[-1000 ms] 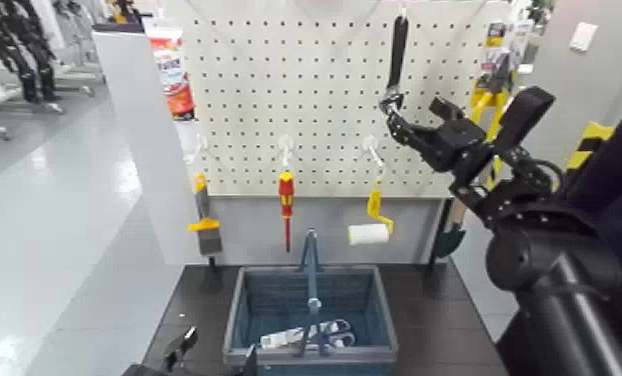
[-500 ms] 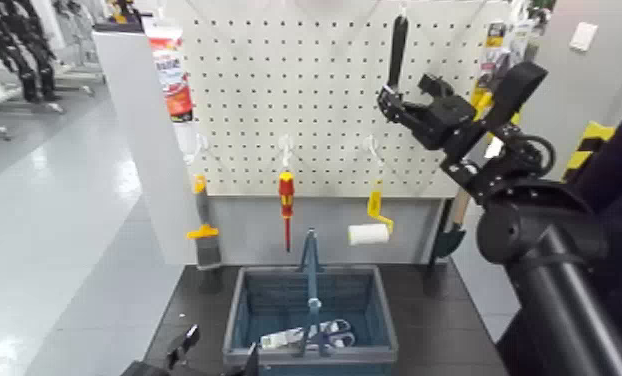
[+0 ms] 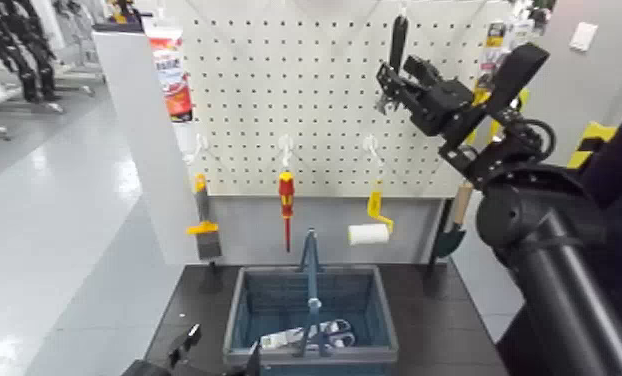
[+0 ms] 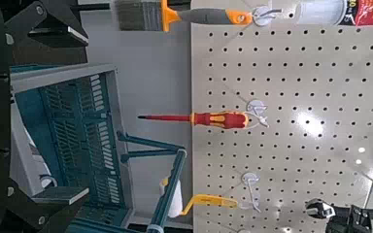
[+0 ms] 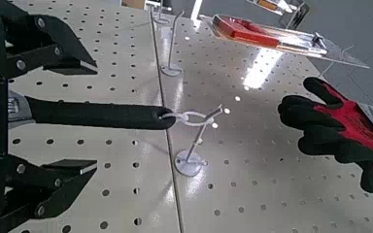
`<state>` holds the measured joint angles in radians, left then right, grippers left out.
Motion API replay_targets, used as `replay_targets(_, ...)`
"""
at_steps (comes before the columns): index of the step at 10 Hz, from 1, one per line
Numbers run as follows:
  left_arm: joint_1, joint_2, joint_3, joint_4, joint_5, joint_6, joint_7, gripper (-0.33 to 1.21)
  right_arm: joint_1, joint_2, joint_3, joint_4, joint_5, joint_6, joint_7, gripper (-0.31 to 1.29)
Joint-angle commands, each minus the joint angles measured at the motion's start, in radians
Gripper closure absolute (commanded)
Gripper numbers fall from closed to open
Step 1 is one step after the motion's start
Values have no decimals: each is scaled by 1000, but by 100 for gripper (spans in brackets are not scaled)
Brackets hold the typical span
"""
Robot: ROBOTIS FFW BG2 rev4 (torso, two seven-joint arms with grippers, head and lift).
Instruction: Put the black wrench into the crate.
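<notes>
The black wrench (image 3: 399, 35) hangs upright from a hook at the top of the white pegboard, its silvery jaw end lowest. My right gripper (image 3: 399, 82) is raised to it. In the right wrist view the wrench's black handle (image 5: 107, 115) lies between the two fingers of the right gripper (image 5: 95, 116), with a gap on each side, so it is open around the handle. The blue-grey crate (image 3: 237, 300) stands on the dark table below the board. Low beside the crate, my left gripper (image 4: 78, 115) stays open and holds nothing.
On the pegboard also hang a red-and-yellow screwdriver (image 3: 286, 200), a paint roller (image 3: 370, 228), a brush (image 3: 203, 225) and a red-and-black glove (image 5: 340, 126). Scissors (image 3: 330, 330) lie inside the crate. A green trowel (image 3: 450, 238) hangs at the board's right edge.
My right gripper has moved up and in toward the pegboard until its fingers straddle the wrench's handle, and the fingers have drawn closer together. The left arm has not moved.
</notes>
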<state>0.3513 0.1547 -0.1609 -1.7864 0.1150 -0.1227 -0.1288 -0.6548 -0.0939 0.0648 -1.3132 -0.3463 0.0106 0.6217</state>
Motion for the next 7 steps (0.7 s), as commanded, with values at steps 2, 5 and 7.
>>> replay_targets(2, -3, 3, -3, 1, -2, 0, 0, 21, -12, 2, 9, 5, 6, 20, 9, 110)
replay_targets(5, -3, 2, -5, 1, -2, 0, 1, 21, -14, 0, 7, 9, 1, 19, 13, 111)
replay_targets(7, -5, 3, -6, -1, -2, 0, 1, 21, -16, 0, 7, 6, 7, 15, 10, 111)
